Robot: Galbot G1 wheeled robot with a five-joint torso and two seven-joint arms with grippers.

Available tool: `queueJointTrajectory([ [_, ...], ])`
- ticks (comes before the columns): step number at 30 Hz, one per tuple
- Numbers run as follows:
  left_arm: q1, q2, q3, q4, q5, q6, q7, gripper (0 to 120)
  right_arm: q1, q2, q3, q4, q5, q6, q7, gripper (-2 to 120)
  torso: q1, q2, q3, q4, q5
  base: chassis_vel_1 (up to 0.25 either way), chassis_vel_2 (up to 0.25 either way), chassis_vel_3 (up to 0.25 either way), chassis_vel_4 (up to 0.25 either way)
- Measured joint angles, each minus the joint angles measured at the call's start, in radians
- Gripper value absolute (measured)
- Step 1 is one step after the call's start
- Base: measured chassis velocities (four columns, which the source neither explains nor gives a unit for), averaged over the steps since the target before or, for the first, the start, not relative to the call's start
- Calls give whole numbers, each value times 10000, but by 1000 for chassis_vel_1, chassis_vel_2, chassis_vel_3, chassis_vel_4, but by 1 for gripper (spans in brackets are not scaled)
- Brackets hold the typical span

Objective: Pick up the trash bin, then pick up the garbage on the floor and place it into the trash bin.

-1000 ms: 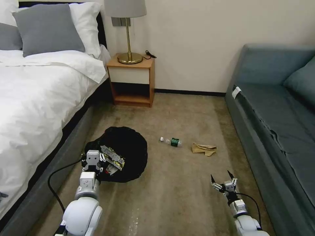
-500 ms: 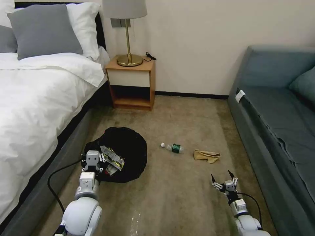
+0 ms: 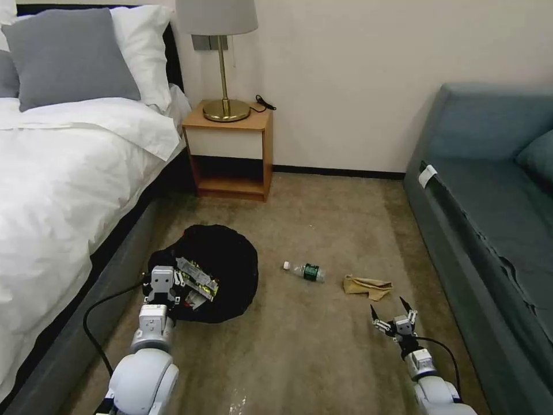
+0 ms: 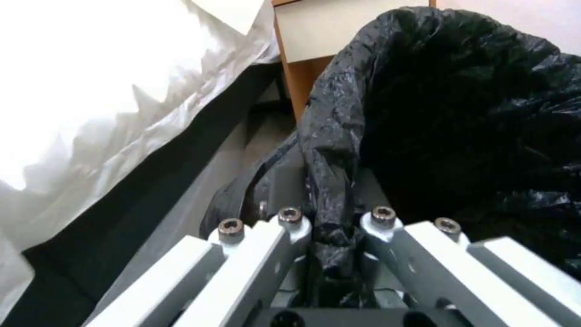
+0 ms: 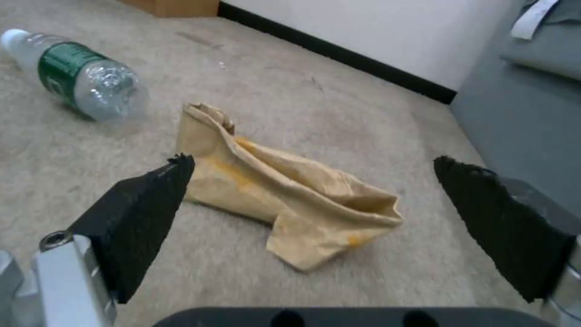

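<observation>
A bed [image 3: 63, 173] with white covers filled the robot's left side and a grey-blue sofa [image 3: 489, 207] its right, with a wooden nightstand [image 3: 230, 153] carrying one brass lamp [image 3: 222, 57] against the wall between them. On the carpet floor [image 3: 322, 219] beside the bed was the one trash bin [image 3: 222, 259], its black bag crinkled over the rim. Two wrappers [image 3: 196, 282] lay inside it, near the rim. Two pieces of garbage lay on the carpet, near each other but apart: one clear bottle [image 3: 304, 271] with a green label on its side, and one crumpled tan paper [image 3: 367, 286] towards the sofa. The left gripper [image 3: 163, 286] was clenched on the bagged rim of the trash bin, on the side nearest the bed. The right gripper [image 3: 394, 312] hung released, fingers spread wide, just short of the tan paper, which lay framed between its black pads [image 5: 145, 204] in the right wrist view.
</observation>
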Motion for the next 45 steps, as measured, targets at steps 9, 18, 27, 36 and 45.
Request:
queueJointTrajectory([
  [9,-136,-10,70,185,-24,-4,2,4,102,-18,-28,-78,-29,-22,-2,100,0,0,0,-1,-1,-92,86,98,-88],
  [18,-175,-15,77,341,-38,-63,25,4,178,-22,-42,-189,-145,-20,-4,100,0,0,0,0,0,-90,87,88,-84],
  [27,-149,-50,98,372,-43,-111,41,4,49,-250,-201,439,-317,-15,-4,100,0,0,0,0,1,-102,85,94,-84],
  [36,-117,-107,135,398,-5,-154,45,4,-168,-560,-524,1336,-645,15,12,100,0,0,0,0,-1,-89,87,85,-84],
  [45,-214,-204,158,603,6,-225,50,4,-70,-1050,-1281,1847,-680,-68,61,100,0,0,0,0,0,-87,88,82,-97],
])
